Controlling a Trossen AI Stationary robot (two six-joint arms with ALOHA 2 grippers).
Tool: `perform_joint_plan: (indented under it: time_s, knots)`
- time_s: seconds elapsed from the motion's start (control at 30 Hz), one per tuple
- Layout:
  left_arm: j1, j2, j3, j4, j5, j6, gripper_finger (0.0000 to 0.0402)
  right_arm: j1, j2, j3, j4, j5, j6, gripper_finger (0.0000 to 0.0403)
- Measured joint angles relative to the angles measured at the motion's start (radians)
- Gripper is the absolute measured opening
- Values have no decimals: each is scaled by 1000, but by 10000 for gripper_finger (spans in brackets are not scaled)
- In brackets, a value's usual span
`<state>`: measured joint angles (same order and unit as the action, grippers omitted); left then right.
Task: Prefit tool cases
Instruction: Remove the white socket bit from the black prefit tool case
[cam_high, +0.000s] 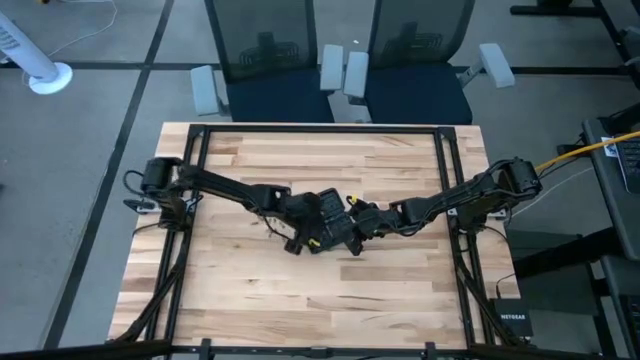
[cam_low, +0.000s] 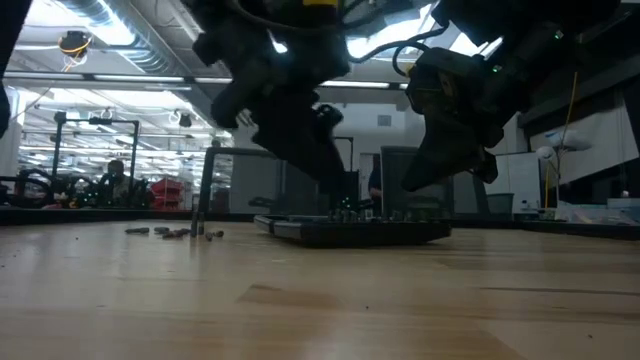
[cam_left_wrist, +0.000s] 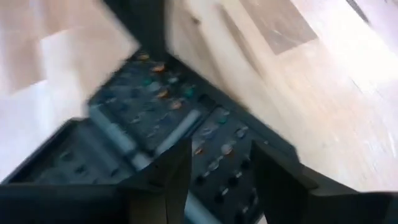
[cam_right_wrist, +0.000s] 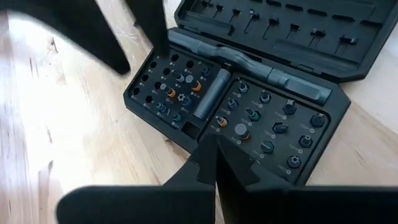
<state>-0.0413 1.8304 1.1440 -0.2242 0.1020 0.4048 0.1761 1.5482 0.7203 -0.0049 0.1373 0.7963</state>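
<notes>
The tool case (cam_right_wrist: 239, 102) lies open on the worktop (cam_high: 380, 300), just ahead of the right fingers (cam_right_wrist: 214, 163), which are pressed together and empty. The left fingers (cam_left_wrist: 171, 180) stand apart above its slots, holding nothing. The low view shows loose bits (cam_low: 175, 232) lying well apart from both.

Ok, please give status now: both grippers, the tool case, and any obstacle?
Left gripper open above tool case. Right gripper shut at its edge. Case open, flat on table. Loose bits lie aside.
</notes>
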Motion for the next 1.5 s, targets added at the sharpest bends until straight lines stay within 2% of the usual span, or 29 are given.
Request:
perform_joint_plan:
  time_s: [0.2, 0.37, 0.53, 0.73, 0.9, 1.5]
  knots:
    - [-12, 42, 31, -2, -8, 18, 118, 0, 0, 0, 1, 0, 0, 0]
    - [-6, 42, 31, -12, -67, 26, 104, 0, 0, 0, 1, 0, 1, 0]
    - [13, 43, 30, -117, -69, 62, 94, 0, 0, 0, 0, 1, 2, 0]
    - [18, 43, 30, -105, -69, 119, 92, 0, 0, 0, 1, 10, 2, 0]
    - [15, 43, 30, -76, -10, 123, 92, 0, 0, 0, 1, 11, 2, 0]
    - [17, 87, 30, -25, -8, 127, 92, 0, 0, 0, 0, 12, 2, 0]
